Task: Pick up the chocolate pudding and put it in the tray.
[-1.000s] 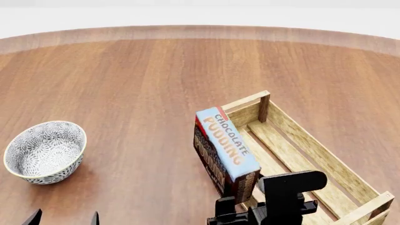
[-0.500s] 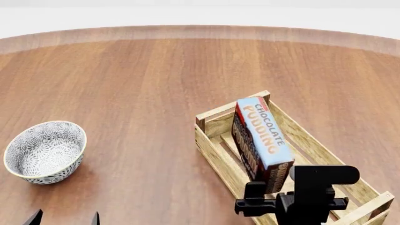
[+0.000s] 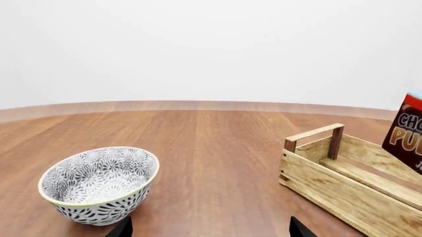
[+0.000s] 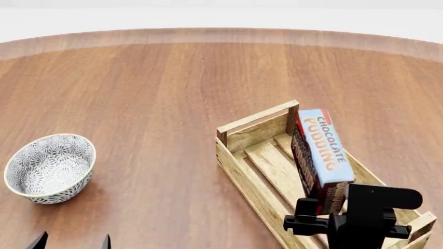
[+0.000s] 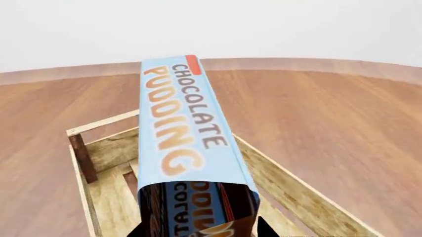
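The chocolate pudding (image 4: 322, 153) is held by its near end in the right gripper (image 4: 325, 207), lower right of the head view, above the tray (image 4: 252, 174). It sits over the slats just inside the right side wall.

Risks, as a judgement:
- If released here, the carton may catch the right wall, since it hangs just inside it.
- Only one end is gripped, so the long carton can pivot or slip in the fingers.
- If lowered as is, the far end may hit the handle post (image 4: 293, 118).

Hard to make out:
- Finger contact is hidden by the carton and wrist body; the grip is inferred from the carton being off the tray floor.
- Height above the tray cannot be read.
- The left gripper (image 4: 71, 241) is cut off at the lower left edge: two tips apart, nothing between them, near the bowl (image 4: 50, 167).
- The tray's near end is covered by the arm.
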Tool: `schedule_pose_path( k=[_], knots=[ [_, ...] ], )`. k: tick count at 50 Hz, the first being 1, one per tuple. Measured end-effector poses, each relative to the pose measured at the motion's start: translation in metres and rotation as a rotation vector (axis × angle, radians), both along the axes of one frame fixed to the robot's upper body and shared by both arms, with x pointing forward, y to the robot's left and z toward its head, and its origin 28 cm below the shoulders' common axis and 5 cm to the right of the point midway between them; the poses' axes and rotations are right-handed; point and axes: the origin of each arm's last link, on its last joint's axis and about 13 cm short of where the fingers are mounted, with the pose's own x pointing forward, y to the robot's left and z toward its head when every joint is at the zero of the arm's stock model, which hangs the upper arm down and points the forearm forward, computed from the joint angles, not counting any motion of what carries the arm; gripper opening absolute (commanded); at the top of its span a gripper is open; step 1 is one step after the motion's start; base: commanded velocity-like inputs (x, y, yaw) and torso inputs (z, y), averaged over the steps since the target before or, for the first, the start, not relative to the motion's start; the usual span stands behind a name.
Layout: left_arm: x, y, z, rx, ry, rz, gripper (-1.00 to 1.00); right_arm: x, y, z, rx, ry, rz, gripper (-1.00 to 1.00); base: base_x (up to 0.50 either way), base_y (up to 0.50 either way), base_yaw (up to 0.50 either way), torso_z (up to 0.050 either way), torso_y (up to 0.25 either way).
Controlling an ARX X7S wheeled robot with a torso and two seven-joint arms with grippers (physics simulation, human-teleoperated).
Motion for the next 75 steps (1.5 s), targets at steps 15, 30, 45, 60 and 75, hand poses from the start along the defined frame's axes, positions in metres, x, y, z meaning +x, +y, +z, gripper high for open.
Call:
schedule_pose_path(
  k=[15,30,45,60,75],
  knots=[
    [0.000,0.000,0.000,0.001,0.000,0.000,1.00,0.004,-0.005,-0.014,-0.023,-0.001,-0.060,-1.00,0.00,0.00,0.00,0.000,0.000],
    [0.000,0.000,-0.001,0.001,0.001,-0.001,1.00,0.007,-0.006,-0.025,-0.040,0.011,-0.079,-1.00,0.00,0.00,0.00,0.000,0.000],
    [0.001,0.000,-0.001,0.003,0.002,-0.002,1.00,0.008,-0.006,-0.031,-0.037,0.020,-0.082,-1.00,0.00,0.00,0.00,0.000,0.001],
    [0.000,-0.001,-0.001,0.006,0.000,-0.003,1.00,0.009,-0.006,-0.032,-0.046,0.024,-0.080,1.00,0.00,0.00,0.00,0.000,0.000],
    [0.000,-0.001,-0.001,0.007,-0.001,-0.003,1.00,0.007,-0.007,-0.031,-0.046,0.014,-0.077,1.00,0.00,0.00,0.00,0.000,0.000]
  ],
)
